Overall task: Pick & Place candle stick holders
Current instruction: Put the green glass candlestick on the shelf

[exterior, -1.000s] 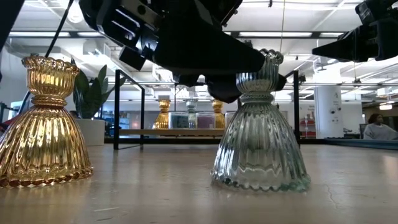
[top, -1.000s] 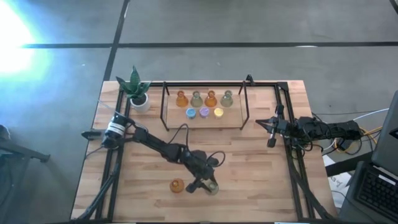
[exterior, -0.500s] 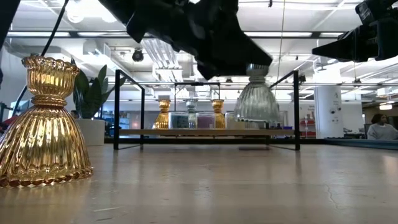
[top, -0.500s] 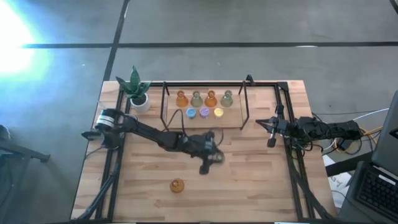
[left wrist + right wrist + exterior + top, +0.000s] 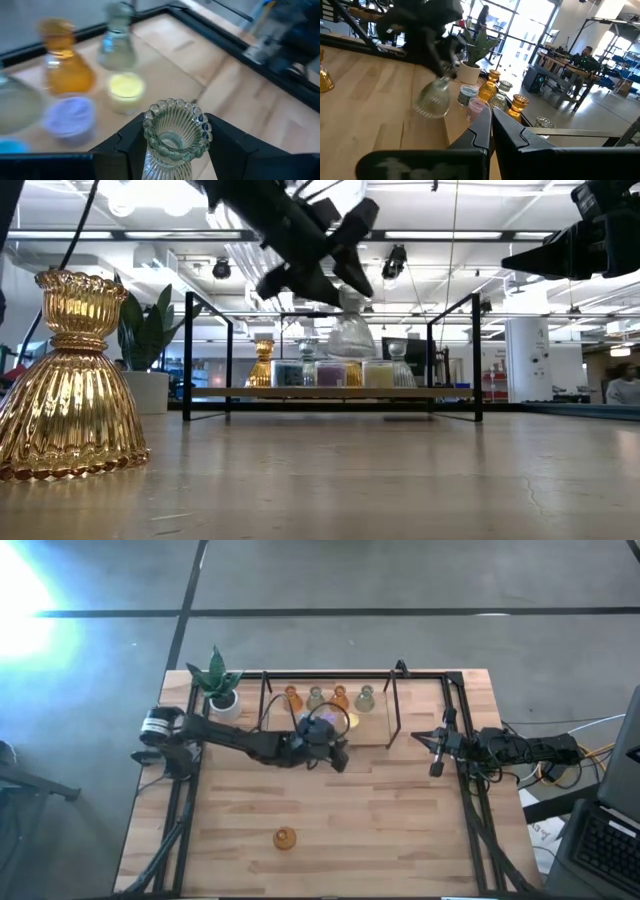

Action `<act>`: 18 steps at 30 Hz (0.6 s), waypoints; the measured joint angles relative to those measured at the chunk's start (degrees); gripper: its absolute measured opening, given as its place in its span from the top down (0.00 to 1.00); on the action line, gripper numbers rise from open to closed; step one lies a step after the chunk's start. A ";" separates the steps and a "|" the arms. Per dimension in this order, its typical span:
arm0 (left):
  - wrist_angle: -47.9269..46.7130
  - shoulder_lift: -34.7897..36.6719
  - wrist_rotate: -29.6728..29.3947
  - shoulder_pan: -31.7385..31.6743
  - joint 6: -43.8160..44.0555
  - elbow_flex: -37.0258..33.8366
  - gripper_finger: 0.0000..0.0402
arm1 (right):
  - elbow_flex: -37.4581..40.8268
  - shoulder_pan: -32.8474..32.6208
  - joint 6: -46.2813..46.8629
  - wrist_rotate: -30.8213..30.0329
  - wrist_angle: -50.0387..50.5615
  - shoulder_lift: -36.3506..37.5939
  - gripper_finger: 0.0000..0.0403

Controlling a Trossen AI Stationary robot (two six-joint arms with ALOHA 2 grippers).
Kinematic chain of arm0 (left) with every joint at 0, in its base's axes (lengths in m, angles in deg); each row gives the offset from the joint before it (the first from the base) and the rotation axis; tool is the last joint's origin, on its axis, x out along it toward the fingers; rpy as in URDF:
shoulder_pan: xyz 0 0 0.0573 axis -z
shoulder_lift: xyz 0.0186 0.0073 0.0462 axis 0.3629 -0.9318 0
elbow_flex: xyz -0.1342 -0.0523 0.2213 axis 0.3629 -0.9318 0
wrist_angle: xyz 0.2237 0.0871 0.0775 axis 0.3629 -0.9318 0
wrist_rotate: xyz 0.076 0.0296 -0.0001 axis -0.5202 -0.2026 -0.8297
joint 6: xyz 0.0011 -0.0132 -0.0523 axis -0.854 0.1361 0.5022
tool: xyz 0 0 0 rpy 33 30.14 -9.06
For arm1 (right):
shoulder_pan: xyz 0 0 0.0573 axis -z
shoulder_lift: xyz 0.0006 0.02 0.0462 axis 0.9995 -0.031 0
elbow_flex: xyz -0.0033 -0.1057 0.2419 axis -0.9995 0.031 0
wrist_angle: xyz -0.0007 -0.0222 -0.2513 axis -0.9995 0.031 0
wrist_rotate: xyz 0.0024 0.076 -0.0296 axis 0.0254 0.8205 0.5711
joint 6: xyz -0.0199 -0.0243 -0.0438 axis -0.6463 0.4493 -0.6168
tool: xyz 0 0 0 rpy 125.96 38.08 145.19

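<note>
A clear greenish ribbed candle stick holder (image 5: 352, 337) hangs in the air in front of the wooden tray (image 5: 375, 735), and my left gripper (image 5: 176, 150) is shut on it. It also shows in the right wrist view (image 5: 433, 99). An amber ribbed candle stick holder (image 5: 285, 838) stands on its wide base near the table's front edge. Several more holders, amber (image 5: 292, 697), green (image 5: 365, 697) and a small yellow one (image 5: 351, 721), stand on the tray. My right gripper (image 5: 436, 766) waits shut at the table's right side. My left gripper pinches the holder's narrow neck (image 5: 170, 156), just under its beaded rim (image 5: 176, 120), between its two fingers (image 5: 131, 146). The fingers slant down from the table's left. The holder hangs below them, wide base down and slightly tilted, clear of the table and the tray.
A black metal rack (image 5: 266, 710) stands around the tray, its posts (image 5: 188, 355) rising at both ends. A potted green plant (image 5: 218, 687) sits at the far left corner. Bare wooden tabletop (image 5: 400, 830) lies between the tray and the front edge.
My left gripper has lifted the greenish holder off the table beside the amber one and carried it up and toward the far edge, to the front of the tray. The wrist has rolled on the way. The amber holder has stayed put.
</note>
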 joint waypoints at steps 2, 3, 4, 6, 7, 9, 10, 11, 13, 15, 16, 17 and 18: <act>-6.94 1.39 -2.27 -0.02 2.78 1.98 0.57 | 0.00 0.00 -0.01 -0.03 0.01 -0.07 0.98; -10.21 2.18 -3.29 -0.02 4.37 3.00 0.57 | 0.00 0.01 0.00 -0.09 -0.02 0.00 0.98; -13.32 2.78 -4.34 -0.02 6.06 4.02 0.57 | 0.00 -0.01 -0.01 0.03 0.01 0.01 0.98; -18.74 3.87 -6.77 0.28 9.09 5.53 0.57 | 0.00 0.01 -0.02 -0.07 0.04 0.04 0.98; -20.87 4.42 -7.87 0.39 10.61 5.89 0.57 | 0.00 -0.01 0.00 -0.01 0.04 0.04 0.98; -23.31 5.32 -10.04 0.75 13.37 6.18 0.57 | 0.00 0.00 -0.01 -0.02 0.02 0.02 0.98; -24.11 5.81 -11.31 0.85 14.47 6.19 0.57 | 0.00 0.01 0.00 -0.02 0.02 0.02 0.98; -25.15 6.22 -12.69 0.99 15.53 6.19 0.57 | 0.00 0.00 0.00 -0.01 0.02 0.02 0.98; -26.96 6.74 -15.58 1.17 18.06 6.17 0.57 | 0.00 0.00 -0.02 -0.03 0.00 0.02 0.98; -29.41 6.89 -17.56 1.42 20.95 6.13 0.57 | 0.00 -0.01 -0.02 -0.03 0.02 0.02 0.98; -30.43 6.89 -18.27 1.53 22.10 5.99 0.57 | 0.00 0.01 -0.02 -0.03 0.00 0.02 0.98; -31.11 6.89 -18.89 1.68 22.94 5.78 0.57 | 0.00 -0.01 -0.02 -0.01 0.00 0.02 0.98; -31.62 6.89 -19.44 1.89 24.18 5.48 0.57 | 0.00 -0.01 -0.02 -0.01 0.00 0.02 0.98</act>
